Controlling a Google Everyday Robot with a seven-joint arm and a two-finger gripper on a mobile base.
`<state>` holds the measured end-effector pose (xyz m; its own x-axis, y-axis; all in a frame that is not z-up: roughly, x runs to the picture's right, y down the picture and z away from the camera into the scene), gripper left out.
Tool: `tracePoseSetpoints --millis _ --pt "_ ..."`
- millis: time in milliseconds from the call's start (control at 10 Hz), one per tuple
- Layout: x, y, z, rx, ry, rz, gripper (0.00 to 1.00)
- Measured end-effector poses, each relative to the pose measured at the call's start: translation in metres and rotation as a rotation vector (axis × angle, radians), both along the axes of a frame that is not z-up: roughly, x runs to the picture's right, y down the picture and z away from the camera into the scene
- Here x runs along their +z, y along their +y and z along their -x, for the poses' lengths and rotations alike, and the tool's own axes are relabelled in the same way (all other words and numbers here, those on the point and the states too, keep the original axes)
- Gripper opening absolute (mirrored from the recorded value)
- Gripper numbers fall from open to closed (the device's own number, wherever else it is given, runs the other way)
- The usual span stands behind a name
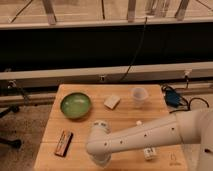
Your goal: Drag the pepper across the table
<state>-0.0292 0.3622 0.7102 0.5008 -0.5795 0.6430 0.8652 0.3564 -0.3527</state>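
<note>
The pepper does not show; it is hidden or out of view. The light wooden table fills the lower middle of the camera view. My white arm reaches from the right across the table's front part. My gripper hangs at the arm's end, near the front edge left of centre, pointing down at the tabletop. The arm and wrist cover what lies beneath it.
A green bowl sits at the back left. A white block and a clear cup are at the back. A flat brown bar lies front left. A small white tube lies front right. A blue device sits off the right edge.
</note>
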Motion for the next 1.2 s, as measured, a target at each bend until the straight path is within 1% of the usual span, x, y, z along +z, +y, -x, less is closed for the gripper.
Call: tracePoseSetpoints --millis 200,300,400,500,600,700,800,1200 --pt "0.004 -0.017 0.008 0.009 -0.042 0.002 0.40" --pt "0.008 -0.027 0.012 0.018 -0.066 -0.002 0.52" --pt "0.010 -0.033 0.014 0.023 -0.075 -0.006 0.60" --pt "0.014 -0.040 0.017 0.026 -0.083 -0.012 0.71" --pt "0.023 -0.050 0.017 0.034 -0.087 -0.021 0.79" --pt "0.033 -0.067 0.014 0.047 -0.088 -0.039 0.80" --pt "0.036 -0.075 0.013 0.050 -0.088 -0.050 0.80" --pt "0.047 -0.095 0.005 0.051 -0.071 -0.071 0.80"
